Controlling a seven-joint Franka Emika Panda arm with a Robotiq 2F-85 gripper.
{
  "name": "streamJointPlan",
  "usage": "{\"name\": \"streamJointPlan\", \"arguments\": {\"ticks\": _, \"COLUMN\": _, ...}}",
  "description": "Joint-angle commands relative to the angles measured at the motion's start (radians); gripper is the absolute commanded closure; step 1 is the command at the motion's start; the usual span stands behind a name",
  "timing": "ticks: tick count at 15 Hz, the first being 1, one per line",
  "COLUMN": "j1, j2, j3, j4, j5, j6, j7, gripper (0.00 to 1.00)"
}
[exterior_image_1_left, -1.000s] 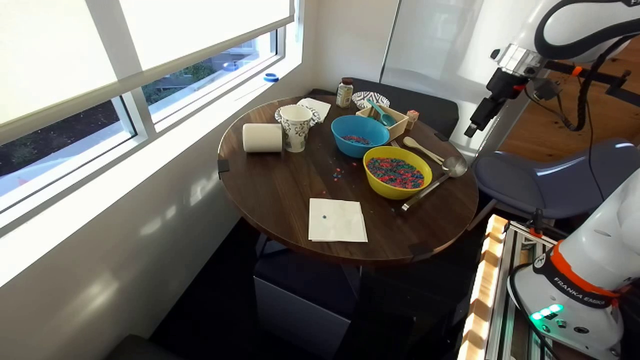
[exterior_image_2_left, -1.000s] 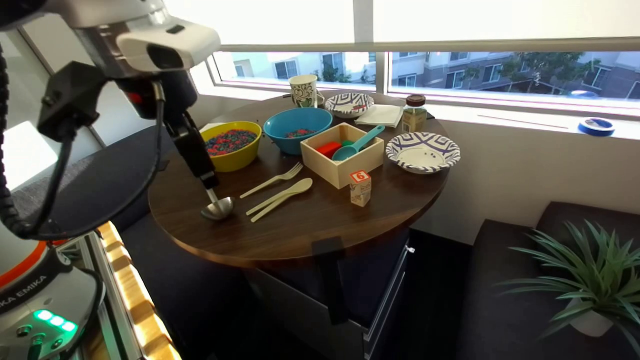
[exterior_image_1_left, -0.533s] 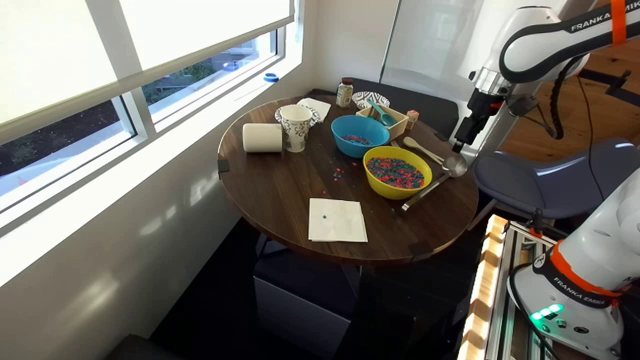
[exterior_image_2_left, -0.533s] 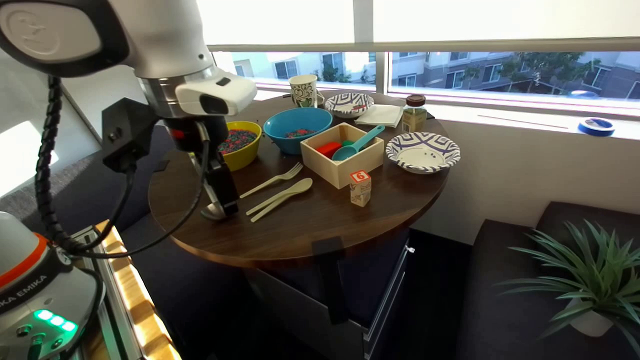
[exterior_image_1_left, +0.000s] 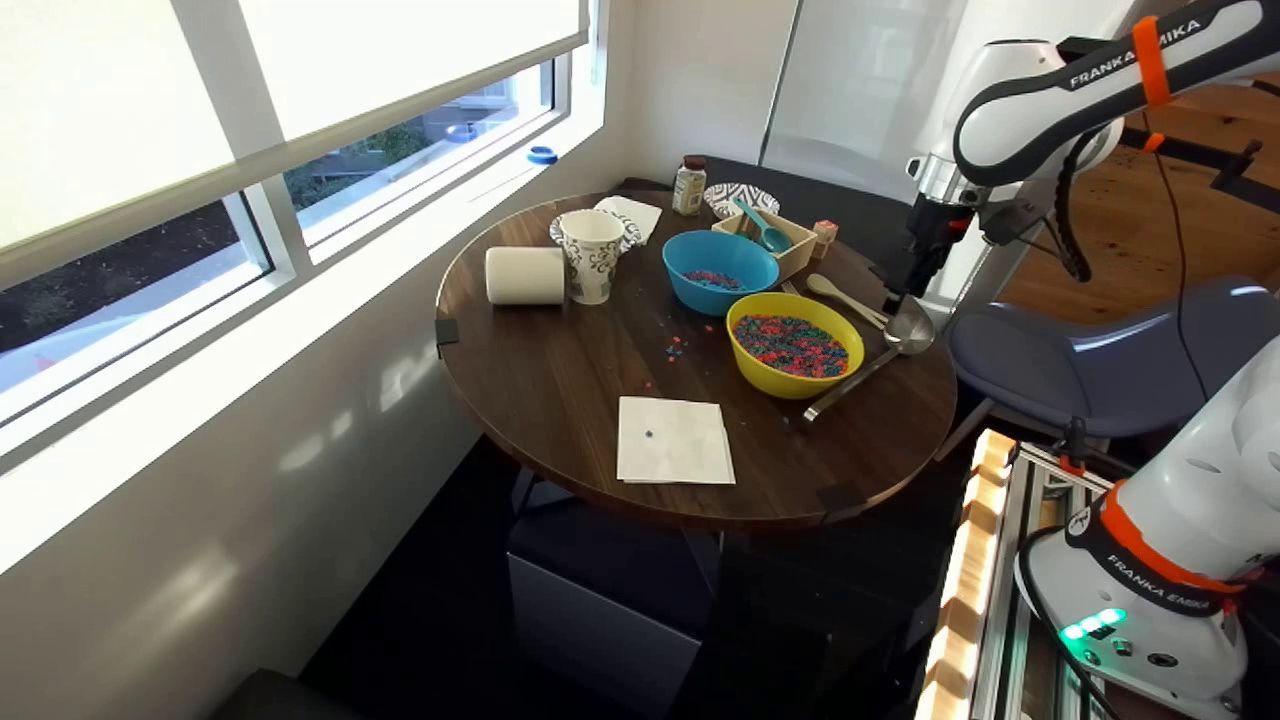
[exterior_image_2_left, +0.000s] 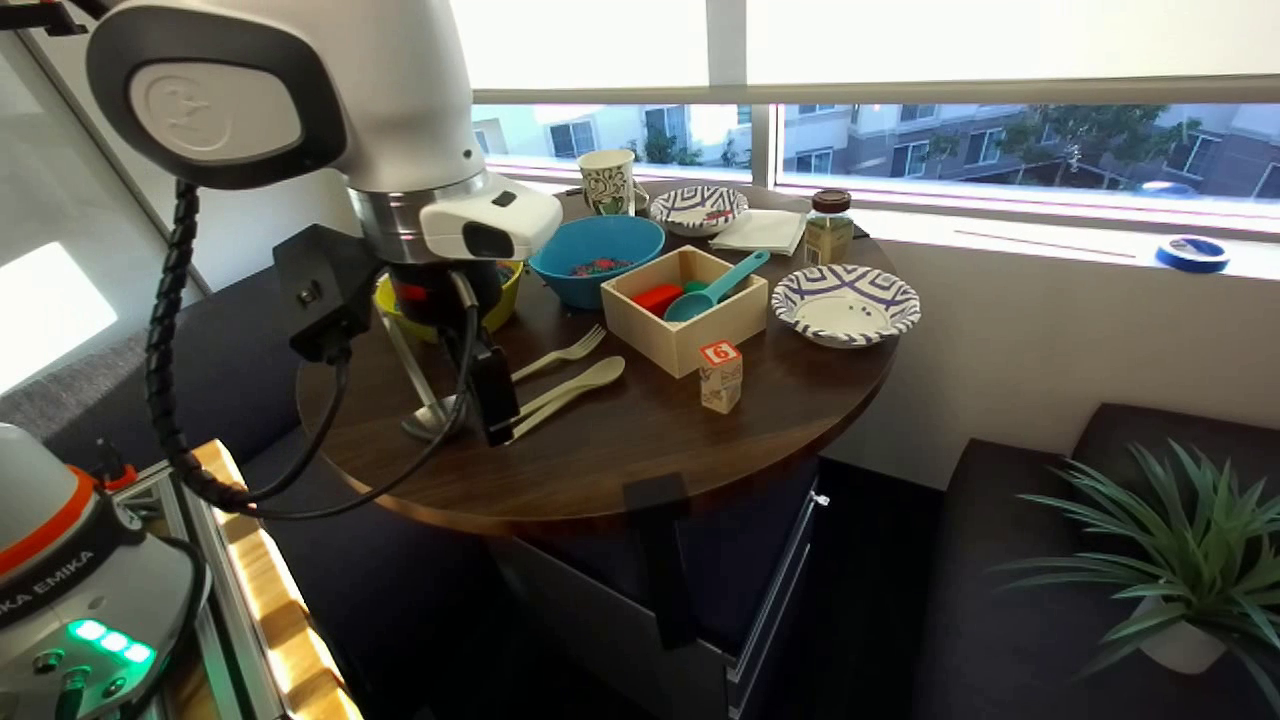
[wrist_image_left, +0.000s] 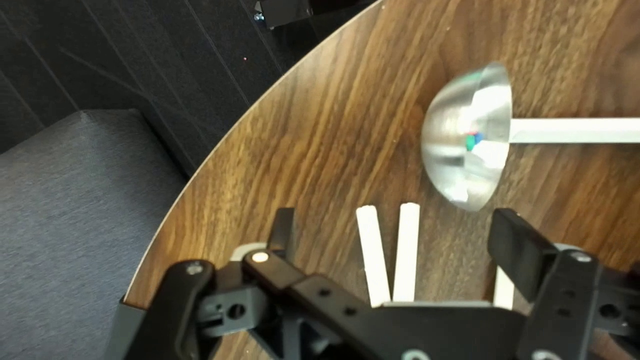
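The tool partly hides the pale cutlery in the wrist view.

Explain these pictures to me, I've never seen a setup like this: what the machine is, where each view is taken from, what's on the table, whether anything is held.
The white machine is a robot arm ending in a black gripper, a kind of two-fingered hand. Two views come from cameras outside the robot; the wrist view comes from a camera on the arm itself, looking past the fingers. On the round wooden table are a yellow bowl and a blue bowl, both with small coloured pieces inside, a metal ladle, pale cutlery, a wooden box with a turquoise scoop in it, and a patterned cup, among other things. Nothing is held: the fingers stand apart, with cutlery handles seen between them and the ladle close by.
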Motion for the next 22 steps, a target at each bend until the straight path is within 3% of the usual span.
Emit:
{"name": "streamJointPlan", "arguments": {"ticks": 1, "j1": 0.008, "j2": 0.066, "j3": 0.019, "j4": 0.052, "j5": 0.029, "j6": 0.018, "j7": 0.010, "gripper": 0.32}}
{"name": "streamJointPlan", "arguments": {"ticks": 4, "j1": 0.015, "j2": 0.101, "j3": 0.035, "j4": 0.083, "j5": 0.045, "j6": 0.021, "j7": 0.021, "gripper": 0.56}}
{"name": "streamJointPlan", "arguments": {"ticks": 7, "j1": 0.024, "j2": 0.137, "j3": 0.049, "j4": 0.102, "j5": 0.070, "j6": 0.042, "j7": 0.023, "gripper": 0.66}}
{"name": "streamJointPlan", "arguments": {"ticks": 14, "j1": 0.024, "j2": 0.195, "j3": 0.076, "j4": 0.127, "j5": 0.098, "j6": 0.107, "j7": 0.039, "gripper": 0.59}}
{"name": "streamJointPlan", "arguments": {"ticks": 22, "j1": 0.023, "j2": 0.209, "j3": 0.086, "j4": 0.137, "j5": 0.088, "j6": 0.101, "j7": 0.053, "gripper": 0.68}}
